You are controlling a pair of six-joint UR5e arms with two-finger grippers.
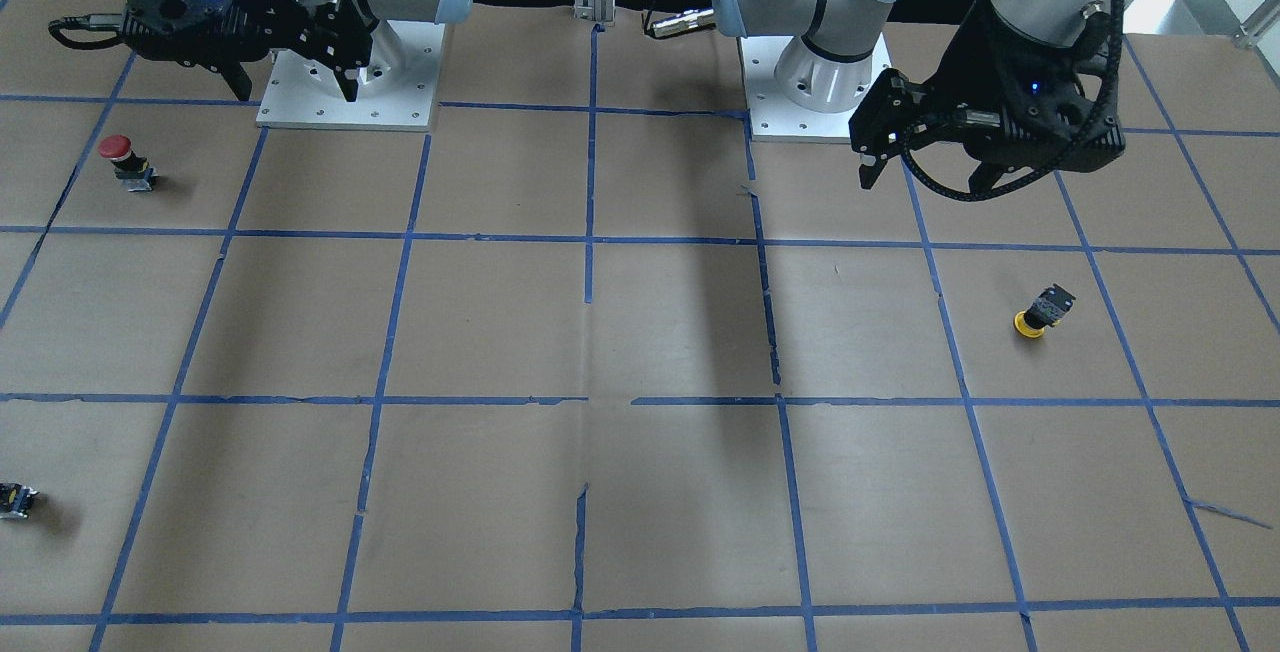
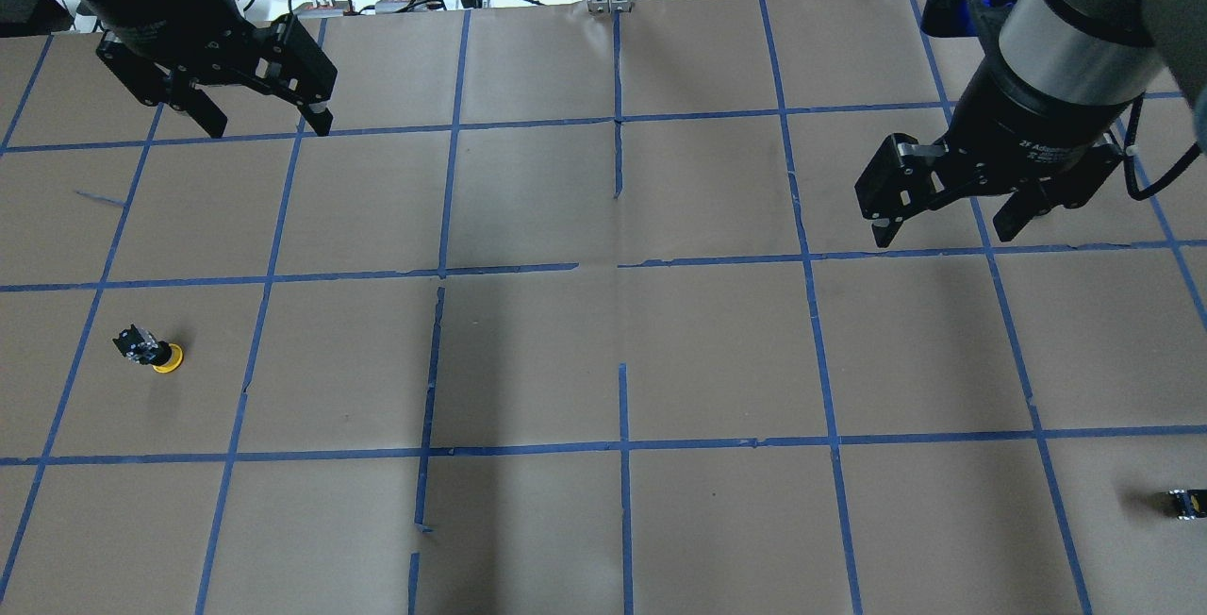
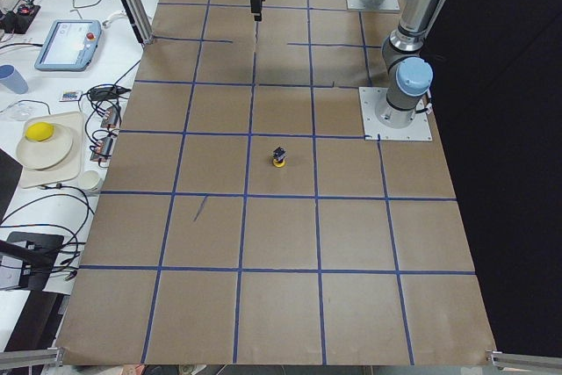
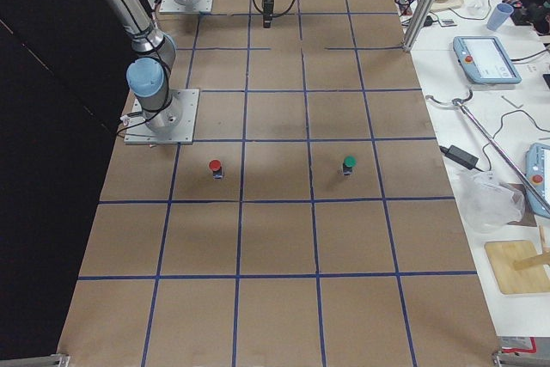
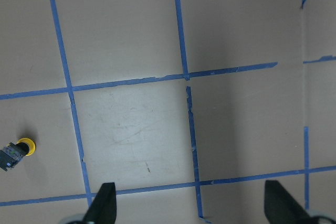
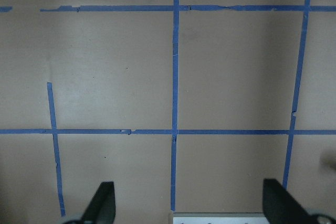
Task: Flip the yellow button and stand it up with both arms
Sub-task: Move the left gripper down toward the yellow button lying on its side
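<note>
The yellow button (image 1: 1040,312) lies tipped over on the brown paper, its yellow cap on the surface and its black body angled up. It also shows in the overhead view (image 2: 154,351), the exterior left view (image 3: 279,157) and at the left edge of the left wrist view (image 5: 17,150). My left gripper (image 2: 267,129) hangs open and empty above the table, well behind the button; it also shows in the front-facing view (image 1: 925,180). My right gripper (image 2: 943,236) is open and empty on the other side of the table, also seen in the front view (image 1: 297,92).
A red-capped button (image 1: 125,160) stands on the robot's right side, near that arm's base plate (image 1: 350,112). A small dark part (image 1: 15,500) lies at the far right edge (image 2: 1183,502). Blue tape lines grid the paper. Cables and devices lie beyond the table's far edge.
</note>
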